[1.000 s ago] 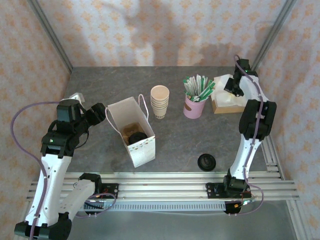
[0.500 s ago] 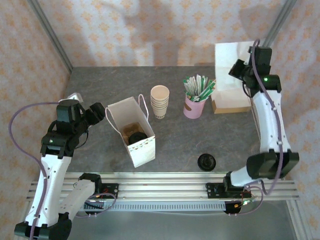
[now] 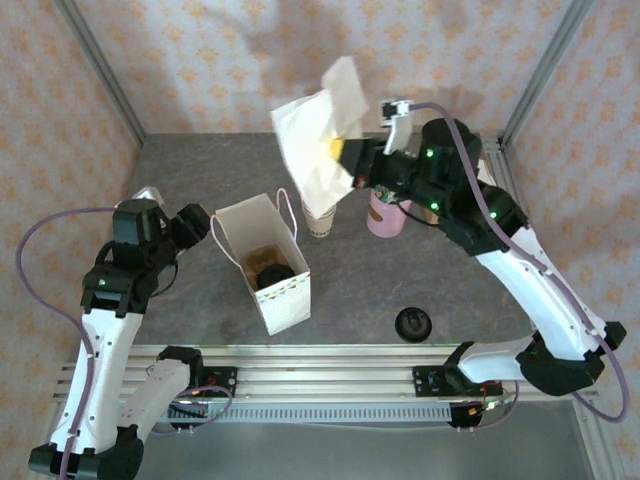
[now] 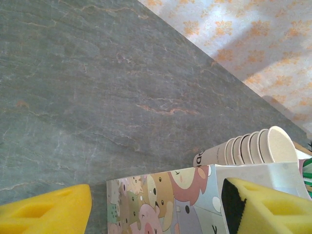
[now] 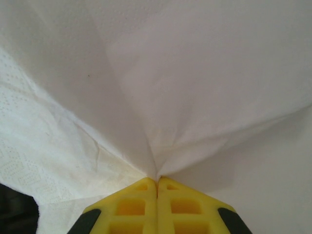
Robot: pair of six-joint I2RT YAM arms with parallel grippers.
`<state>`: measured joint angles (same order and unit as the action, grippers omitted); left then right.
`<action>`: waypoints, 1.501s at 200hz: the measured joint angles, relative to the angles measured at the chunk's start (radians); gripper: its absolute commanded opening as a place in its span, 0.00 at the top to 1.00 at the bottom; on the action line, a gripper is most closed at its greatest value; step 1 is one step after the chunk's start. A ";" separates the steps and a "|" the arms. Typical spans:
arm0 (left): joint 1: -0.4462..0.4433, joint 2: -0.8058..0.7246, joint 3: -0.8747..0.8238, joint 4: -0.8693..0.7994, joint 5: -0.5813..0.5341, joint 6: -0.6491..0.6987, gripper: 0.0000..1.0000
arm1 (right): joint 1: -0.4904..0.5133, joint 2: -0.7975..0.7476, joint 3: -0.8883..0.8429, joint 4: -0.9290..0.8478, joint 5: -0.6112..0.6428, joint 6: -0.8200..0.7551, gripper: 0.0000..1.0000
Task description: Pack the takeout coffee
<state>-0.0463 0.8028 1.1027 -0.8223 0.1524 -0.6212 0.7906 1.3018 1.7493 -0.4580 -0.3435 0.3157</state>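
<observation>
**A:** Where's the takeout coffee [image 3: 276,273]?

**B:** Down inside the white paper bag [image 3: 285,300]. From the overhead camera its round black lid shows through the open top, towards the bag's near end. Something tan lies just behind it in the bag; I can't tell what.

**A:** And the left gripper [image 3: 198,224]?

**B:** Just beside the bag's left wall, with its jaws spread. On the left wrist camera, the left gripper [image 4: 156,212] has its yellow fingers [image 4: 48,214] standing wide, with the bag's cartoon-printed side [image 4: 161,197] between them. Whether either finger touches the paper, I can't tell. The coffee sits to the right of this gripper, beyond that wall.

**A:** The right gripper [image 3: 348,155]?

**B:** Up over the far half of the table [image 3: 200,165], well apart from the coffee. It's pinching a white napkin [image 3: 315,130], which spreads out to its left. On the right wrist camera the right gripper [image 5: 157,192] has its yellow tips pressed together on the gathered napkin [image 5: 195,73].

**A:** What's near it?

**B:** The stack of lidless cups [image 3: 320,218] stands behind the bag, its top covered by the napkin in the overhead view. The pink cup of sachets [image 3: 383,220] is to its right, partly under the arm. On the left wrist camera, the cup stack [image 4: 248,148] shows just past the bag's rim.

**A:** Anything else on the table?

**B:** A loose black lid [image 3: 413,322] lies near the front edge, right of the bag and clear of both grippers.
</observation>
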 measured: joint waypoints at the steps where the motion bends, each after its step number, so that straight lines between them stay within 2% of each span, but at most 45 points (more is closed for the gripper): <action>1: 0.000 0.000 0.000 0.000 0.000 0.000 0.29 | 0.007 0.002 0.002 0.007 -0.003 0.001 1.00; 26: 0.000 -0.011 0.000 0.000 0.002 -0.014 0.30 | 0.126 0.083 0.041 0.130 -0.081 0.076 1.00; 50: 0.000 -0.019 0.000 -0.001 0.004 -0.019 0.30 | 0.196 0.155 0.050 0.221 -0.119 0.148 1.00; 81: 0.000 -0.024 0.000 -0.002 0.004 -0.018 0.30 | 0.208 0.208 -0.008 0.348 -0.170 0.317 1.00; 115: 0.000 -0.024 0.000 -0.002 0.004 -0.018 0.31 | 0.208 0.229 -0.093 0.399 -0.192 0.425 1.00; 151: 0.000 -0.024 0.000 -0.002 0.004 -0.018 0.31 | 0.208 0.229 -0.154 0.384 -0.183 0.454 1.00; 192: 0.000 -0.024 0.000 -0.004 0.004 -0.018 0.32 | 0.207 0.217 -0.196 0.282 -0.100 0.414 1.00; 237: 0.000 -0.024 0.000 -0.004 0.008 -0.018 0.33 | 0.158 0.203 -0.321 0.286 -0.106 0.456 1.00; 276: 0.000 -0.024 0.000 -0.004 0.016 -0.018 0.34 | 0.152 0.197 -0.322 0.238 -0.074 0.430 1.00; 300: 0.000 -0.024 0.000 -0.004 0.019 -0.019 0.34 | 0.156 0.197 -0.298 0.148 -0.031 0.380 1.00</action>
<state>-0.0463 0.7784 1.1027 -0.8265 0.1715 -0.6399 0.9463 1.4986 1.4509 -0.3099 -0.3740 0.6956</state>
